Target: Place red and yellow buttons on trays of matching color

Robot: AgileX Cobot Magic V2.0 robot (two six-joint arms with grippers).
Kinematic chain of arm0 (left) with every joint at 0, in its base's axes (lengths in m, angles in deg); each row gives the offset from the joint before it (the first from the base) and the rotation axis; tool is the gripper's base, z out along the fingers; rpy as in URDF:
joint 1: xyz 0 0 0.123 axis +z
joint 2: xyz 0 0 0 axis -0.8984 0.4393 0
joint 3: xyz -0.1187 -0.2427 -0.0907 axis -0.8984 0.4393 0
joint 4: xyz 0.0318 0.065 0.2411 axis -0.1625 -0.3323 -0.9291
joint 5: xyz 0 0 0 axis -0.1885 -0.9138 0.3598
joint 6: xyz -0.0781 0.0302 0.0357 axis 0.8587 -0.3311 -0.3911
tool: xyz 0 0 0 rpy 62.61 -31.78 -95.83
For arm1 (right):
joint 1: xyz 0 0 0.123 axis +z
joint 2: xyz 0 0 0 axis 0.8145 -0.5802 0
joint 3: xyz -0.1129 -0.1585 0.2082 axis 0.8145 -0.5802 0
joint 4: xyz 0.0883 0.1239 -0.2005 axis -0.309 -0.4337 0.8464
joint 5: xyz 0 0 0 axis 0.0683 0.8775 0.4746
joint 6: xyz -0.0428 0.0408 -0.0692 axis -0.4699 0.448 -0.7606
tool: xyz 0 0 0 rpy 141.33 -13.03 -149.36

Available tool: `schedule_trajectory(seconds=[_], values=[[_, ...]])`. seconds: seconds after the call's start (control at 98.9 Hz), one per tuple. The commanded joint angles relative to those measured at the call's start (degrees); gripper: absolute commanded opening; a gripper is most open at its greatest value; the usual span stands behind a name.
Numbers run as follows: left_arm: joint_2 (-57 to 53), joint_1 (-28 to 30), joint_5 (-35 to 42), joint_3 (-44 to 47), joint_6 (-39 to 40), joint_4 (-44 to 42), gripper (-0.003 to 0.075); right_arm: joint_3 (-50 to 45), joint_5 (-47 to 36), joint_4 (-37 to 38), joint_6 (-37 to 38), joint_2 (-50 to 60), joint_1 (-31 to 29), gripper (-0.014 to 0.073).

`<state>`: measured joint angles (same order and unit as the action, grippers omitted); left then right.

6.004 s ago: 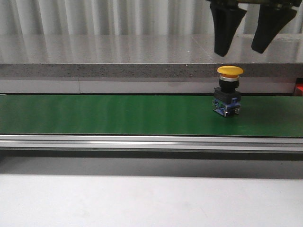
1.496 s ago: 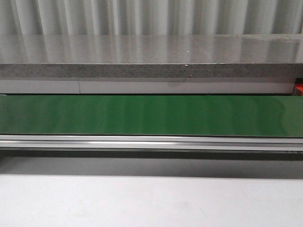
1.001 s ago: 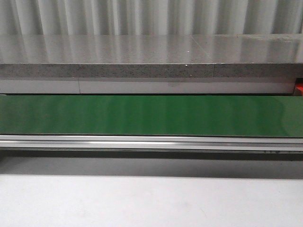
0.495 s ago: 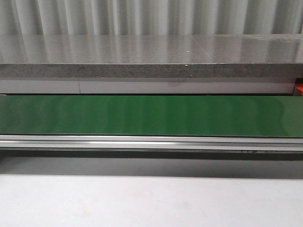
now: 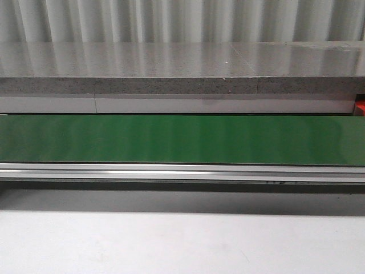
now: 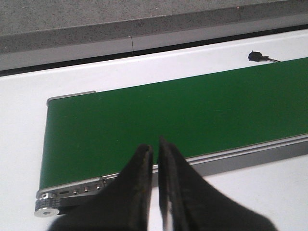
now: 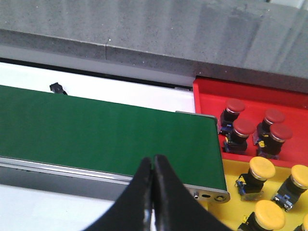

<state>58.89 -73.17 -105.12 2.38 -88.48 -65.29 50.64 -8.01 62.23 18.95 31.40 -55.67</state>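
Beside green belt (image 7: 106, 134), red tray (image 7: 250, 94) of red buttons (image 7: 255, 126), yellow buttons (image 7: 274, 192)

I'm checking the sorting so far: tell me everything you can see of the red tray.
The red tray shows mainly in the right wrist view: a bright red, plastic-looking bin with a raised rim, sitting just past the end of the green conveyor belt, in front of the grey stone ledge. It borders the yellow tray. Four red buttons on dark bases stand upright in it. Its far end is cut off. In the front view only a sliver shows at the right edge.
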Motion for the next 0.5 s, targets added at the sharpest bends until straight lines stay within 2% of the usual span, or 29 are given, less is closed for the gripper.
schedule_trajectory(seconds=[0.0, 0.111, 0.263, 0.384, 0.485], values=[[0.07, -0.47, 4.43, -1.44, 0.01, 0.92, -0.0006, -0.75, -4.7, 0.81, -0.54, 3.37, -0.07, -0.0062], [0.07, -0.47, 4.43, -1.44, 0.01, 0.92, -0.0006, -3.74, -4.9, 0.81, -0.54, 9.59, -0.07, -0.0062], [0.4, -0.47, 4.41, -1.44, 0.01, 0.92, -0.0006, -6.39, -7.72, 0.81, -0.54, 8.54, -0.05, -0.0062], [0.4, -0.47, 4.41, -1.44, 0.01, 0.92, -0.0006, -10.4, -17.58, 0.81, -0.54, 8.97, 0.0, -0.0062], [0.4, -0.47, 4.41, -1.44, 0.01, 0.92, -0.0006, -16.23, -30.94, 0.81, -0.54, 8.97, 0.0, -0.0062]])
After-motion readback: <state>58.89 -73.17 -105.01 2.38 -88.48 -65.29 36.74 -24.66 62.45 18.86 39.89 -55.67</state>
